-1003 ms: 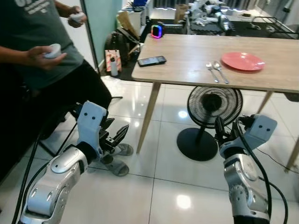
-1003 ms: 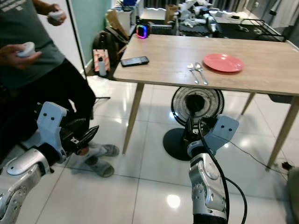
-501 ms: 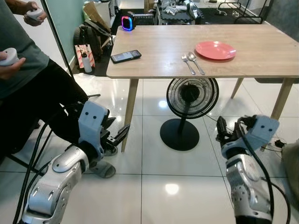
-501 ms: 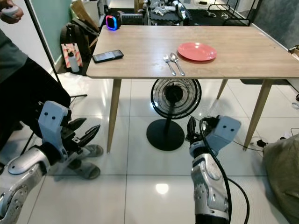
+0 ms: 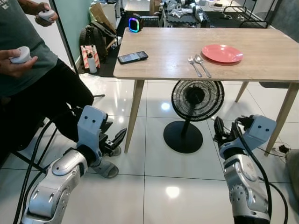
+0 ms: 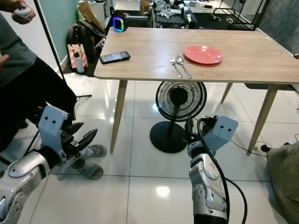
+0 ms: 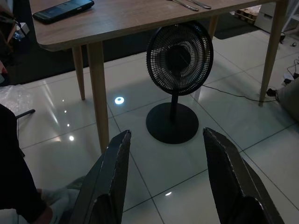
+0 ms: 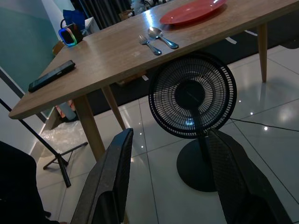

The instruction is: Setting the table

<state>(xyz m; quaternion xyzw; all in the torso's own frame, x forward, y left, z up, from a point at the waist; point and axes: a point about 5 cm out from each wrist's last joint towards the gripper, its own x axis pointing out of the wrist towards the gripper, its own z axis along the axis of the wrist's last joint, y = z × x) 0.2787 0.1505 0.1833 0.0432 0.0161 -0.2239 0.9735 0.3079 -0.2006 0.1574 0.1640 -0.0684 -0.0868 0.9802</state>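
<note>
A salmon-pink plate [image 5: 222,53] lies on the pale wood-grain table [image 5: 168,51] above a black fan [image 5: 195,100].

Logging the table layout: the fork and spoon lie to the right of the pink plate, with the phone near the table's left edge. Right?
Not quite. The fork and spoon lie to the left of the pink plate, as the left eye view shows. The phone is near the table's left edge.

White lettering shows at the top of the person's grey T-shirt [image 5: 18,42], at ten o'clock, but it is cut off and unreadable.
</note>
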